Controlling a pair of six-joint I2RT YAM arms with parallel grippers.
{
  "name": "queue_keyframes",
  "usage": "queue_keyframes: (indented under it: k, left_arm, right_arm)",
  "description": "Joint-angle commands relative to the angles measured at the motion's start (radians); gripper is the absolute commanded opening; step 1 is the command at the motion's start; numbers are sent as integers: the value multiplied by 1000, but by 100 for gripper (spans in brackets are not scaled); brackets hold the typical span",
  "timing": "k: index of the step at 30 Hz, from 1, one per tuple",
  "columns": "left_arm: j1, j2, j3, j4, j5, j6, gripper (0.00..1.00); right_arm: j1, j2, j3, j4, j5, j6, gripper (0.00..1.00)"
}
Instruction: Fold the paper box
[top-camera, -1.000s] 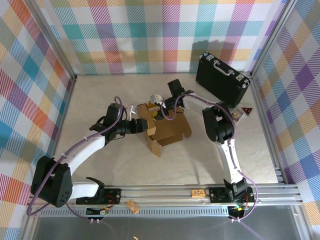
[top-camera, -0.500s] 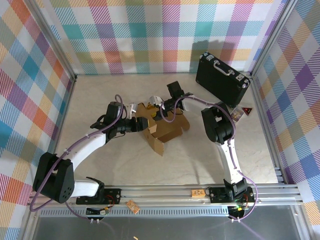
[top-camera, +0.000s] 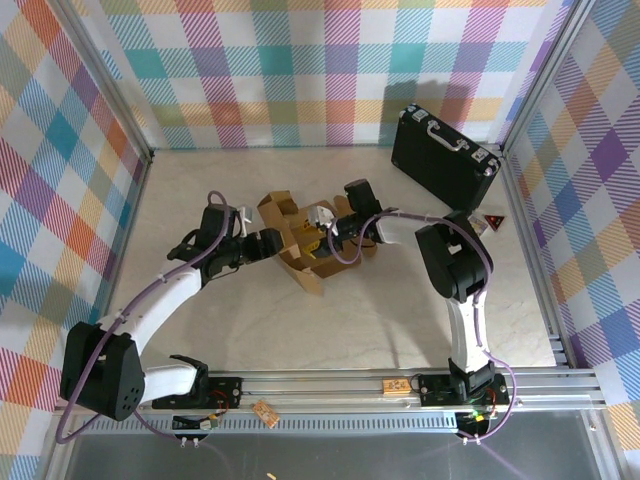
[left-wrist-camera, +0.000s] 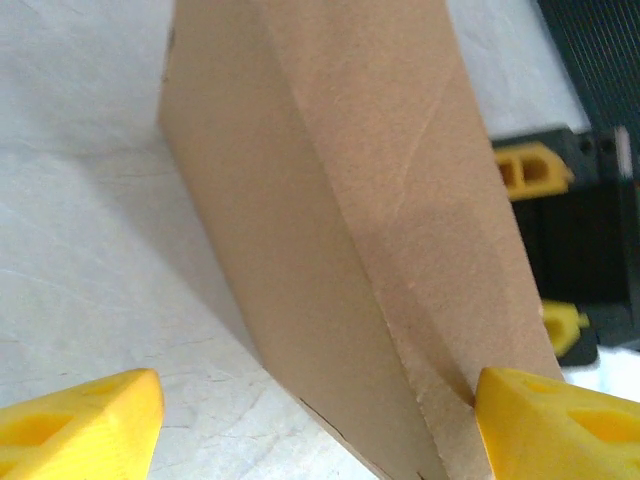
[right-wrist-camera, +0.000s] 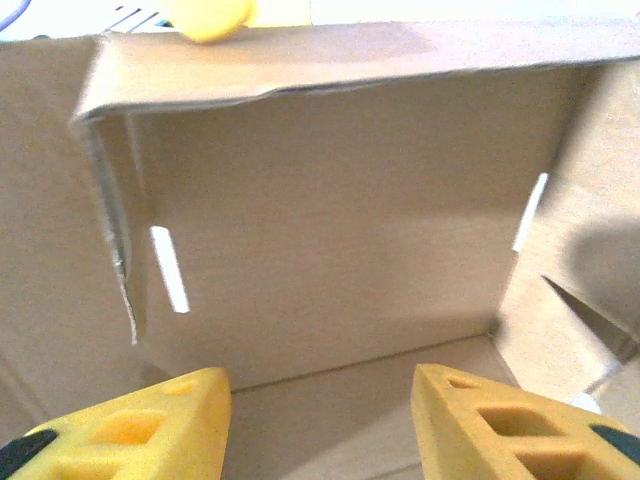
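**A:** Left gripper (top-camera: 262, 243), state?
**B:** Jaws apart, not clamped. 1 yellow fingertip (left-wrist-camera: 90, 420) sits on each side of an upright wall of the brown corrugated cardboard paper box (top-camera: 305, 262).
**A:** Right gripper (top-camera: 322, 226)?
**B:** Jaws apart, facing the box interior, nothing gripped.
**A:** Box location?
**B:** Mid-way across the beige table (top-camera: 350, 330), between both grippers, flaps partly raised.

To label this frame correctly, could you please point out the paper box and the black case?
paper box (top-camera: 312, 268), top external view, on its near cardboard wall.
black case (top-camera: 445, 158), top external view, on its broad dark face.
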Motion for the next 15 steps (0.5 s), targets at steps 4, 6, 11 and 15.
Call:
queue_keyframes:
  k: [4,6,11,15]
  left_arm:
    - [26,45,71,-46,16,-18,80]
    - [27,66,97,-68,15,-2,80]
    - [35,108,129,-72,52,12,79]
    - [39,124,168,-117,65,40,79]
  right_arm:
    - [26,-72,-104,113,-3,79,51]
    - [45,-86,-134,122,5,95,51]
    - [115,-103,-169,156,18,124,52]
    - [163,-86,-153,181,66,147,52]
